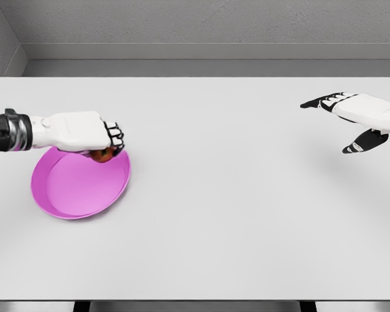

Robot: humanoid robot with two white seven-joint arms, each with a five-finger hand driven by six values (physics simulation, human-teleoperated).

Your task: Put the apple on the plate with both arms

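A pink plate (78, 188) lies on the left side of the white table. My left hand (112, 140) hovers over the plate's far right rim with its fingers curled down around a red apple (104, 155), of which only the underside shows below the palm. Whether the apple touches the plate I cannot tell. Far to the right, my right hand (341, 127) floats above the table with its fingers stretched out and its thumb apart, holding nothing.
The white table (234, 214) reaches from just short of the grey back wall to the front edge at the bottom of the view. Nothing else stands on it.
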